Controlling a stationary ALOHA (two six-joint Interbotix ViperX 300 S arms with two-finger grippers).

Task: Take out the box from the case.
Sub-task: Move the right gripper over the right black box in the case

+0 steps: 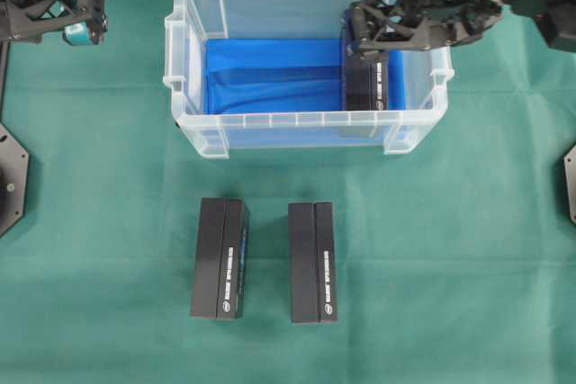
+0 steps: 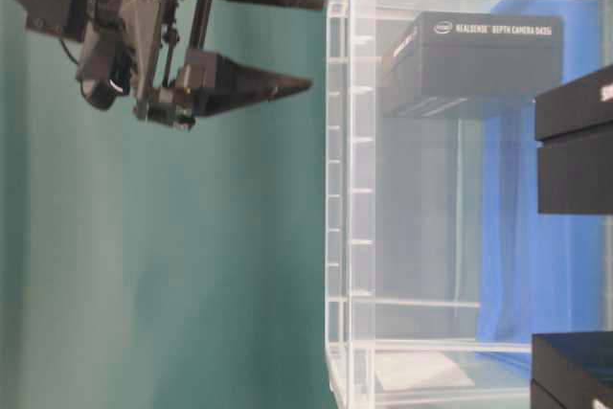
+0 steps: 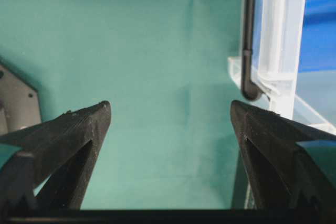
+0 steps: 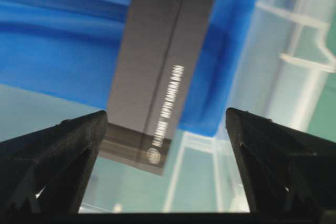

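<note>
Black boxes: three — one (image 1: 364, 83) inside the case, two (image 1: 220, 259) (image 1: 312, 263) on the table
Clear case (image 1: 306, 120): one
Robot arms: two

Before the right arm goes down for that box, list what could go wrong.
1. The box lies close to the right wall of the case; the open right gripper has little room on that side, so a finger may strike the rim or wall.
2. The blue lining is wrinkled and could catch or lift with the box.
3. Two boxes on the cloth crowd the space in front of the case, so a careless set-down could knock them.
</note>
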